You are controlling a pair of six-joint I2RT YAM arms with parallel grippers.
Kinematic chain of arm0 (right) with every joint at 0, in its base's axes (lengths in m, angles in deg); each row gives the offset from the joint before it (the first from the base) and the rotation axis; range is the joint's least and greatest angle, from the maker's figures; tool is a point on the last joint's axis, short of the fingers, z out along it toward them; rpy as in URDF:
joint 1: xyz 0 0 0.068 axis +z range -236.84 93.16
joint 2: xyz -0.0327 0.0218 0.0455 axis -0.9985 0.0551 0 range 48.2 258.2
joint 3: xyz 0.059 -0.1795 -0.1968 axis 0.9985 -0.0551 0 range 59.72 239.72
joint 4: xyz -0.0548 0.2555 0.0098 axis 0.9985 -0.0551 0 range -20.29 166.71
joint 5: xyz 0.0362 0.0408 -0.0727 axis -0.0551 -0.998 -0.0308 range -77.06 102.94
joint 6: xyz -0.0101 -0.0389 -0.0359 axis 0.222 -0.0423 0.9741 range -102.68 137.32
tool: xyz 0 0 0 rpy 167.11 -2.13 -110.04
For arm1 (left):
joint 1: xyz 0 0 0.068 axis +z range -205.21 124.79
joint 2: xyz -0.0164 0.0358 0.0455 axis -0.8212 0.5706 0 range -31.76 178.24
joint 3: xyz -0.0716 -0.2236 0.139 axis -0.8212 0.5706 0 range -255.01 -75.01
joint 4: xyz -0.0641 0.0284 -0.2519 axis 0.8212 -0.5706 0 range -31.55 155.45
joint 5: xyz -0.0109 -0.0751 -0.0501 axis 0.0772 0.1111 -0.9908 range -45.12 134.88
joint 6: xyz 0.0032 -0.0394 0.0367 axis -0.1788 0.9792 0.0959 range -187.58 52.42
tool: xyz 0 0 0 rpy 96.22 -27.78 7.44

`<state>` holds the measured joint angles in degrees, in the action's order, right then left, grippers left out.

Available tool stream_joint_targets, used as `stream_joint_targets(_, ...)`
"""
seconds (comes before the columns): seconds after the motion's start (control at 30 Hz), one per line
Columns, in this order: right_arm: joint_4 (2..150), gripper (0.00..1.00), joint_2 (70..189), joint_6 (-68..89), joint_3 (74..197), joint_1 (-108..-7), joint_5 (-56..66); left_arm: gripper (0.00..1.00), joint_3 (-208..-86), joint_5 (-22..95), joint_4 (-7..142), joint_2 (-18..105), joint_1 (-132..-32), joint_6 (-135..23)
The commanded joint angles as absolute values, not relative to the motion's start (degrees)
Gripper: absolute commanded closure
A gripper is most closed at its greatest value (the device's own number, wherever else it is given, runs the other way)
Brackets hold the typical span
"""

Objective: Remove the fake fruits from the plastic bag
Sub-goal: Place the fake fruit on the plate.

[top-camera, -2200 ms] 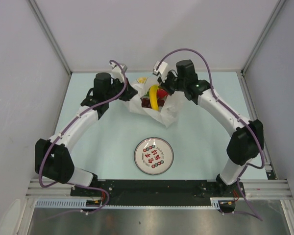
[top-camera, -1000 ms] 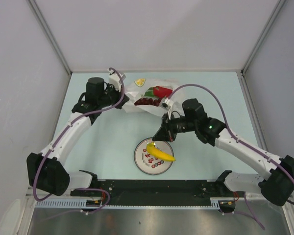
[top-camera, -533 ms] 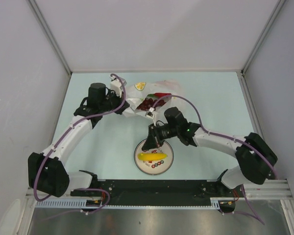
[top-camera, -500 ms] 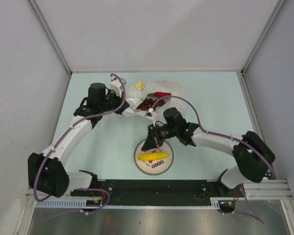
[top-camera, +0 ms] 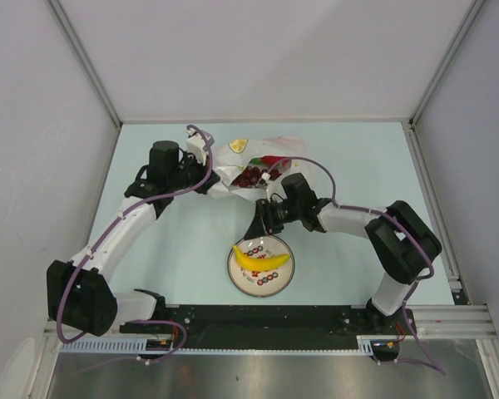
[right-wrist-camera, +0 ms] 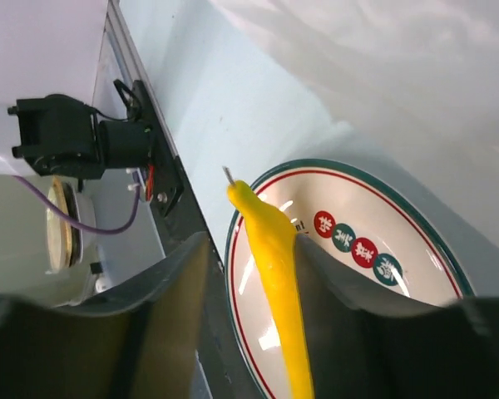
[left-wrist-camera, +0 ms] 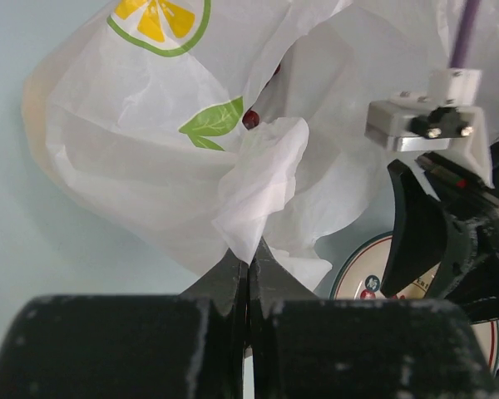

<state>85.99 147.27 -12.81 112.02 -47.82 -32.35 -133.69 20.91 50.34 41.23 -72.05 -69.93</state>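
Note:
The yellow banana (top-camera: 260, 260) lies on the white plate (top-camera: 284, 278), free of any grip. Just above the plate's far rim hangs my right gripper (top-camera: 258, 226), open. In the right wrist view the banana (right-wrist-camera: 274, 249) shows between the spread fingers of that gripper (right-wrist-camera: 254, 245), over the plate (right-wrist-camera: 382, 208). The plastic bag (top-camera: 295, 150) lies at the back, and a red fruit (top-camera: 273, 161) and dark grapes (top-camera: 249, 174) show in its mouth. My left gripper (top-camera: 220, 179) is shut on a fold of the bag (left-wrist-camera: 150, 125), with a grape (left-wrist-camera: 251, 119) peeking out.
The bag carries a yellow lemon print (top-camera: 239, 145). A black rail (top-camera: 258, 320) with both arm bases runs along the near edge. Grey walls close in the left, right and back sides of the pale green table (top-camera: 358, 166).
My right gripper carried the banana from the bag down to the plate, opened and let it go, then drew back toward the bag. The left gripper kept its hold on the bag.

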Motion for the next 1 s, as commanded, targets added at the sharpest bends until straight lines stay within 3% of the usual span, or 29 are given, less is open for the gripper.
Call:
stream_joint_targets(0.0, 78.2, 0.44, 138.6, -1.4, 115.5, -47.8, -28.5, 1.00, -136.0, 20.3, 51.7, 40.1, -72.0, -68.6)
stream_joint_targets(0.17, 65.2, 0.39, 128.2, 18.3, 115.0, -40.2, -16.4, 1.00, -136.2, 20.4, 51.6, 38.5, -72.0, -68.4)
stream_joint_targets(0.33, 63.5, 0.36, 125.5, 27.2, 112.6, -34.6, -8.9, 1.00, -136.4, 20.1, 51.5, 37.1, -71.9, -68.1)
stream_joint_targets(0.5, 64.5, 0.23, 129.0, 34.0, 111.7, -34.3, -5.7, 1.00, -136.4, 20.1, 51.2, 35.9, -71.9, -68.3)
stream_joint_targets(0.97, 68.3, 0.24, 141.4, 34.3, 112.1, -31.1, -2.3, 1.00, -132.2, 19.8, 51.7, 32.0, -71.4, -68.5)
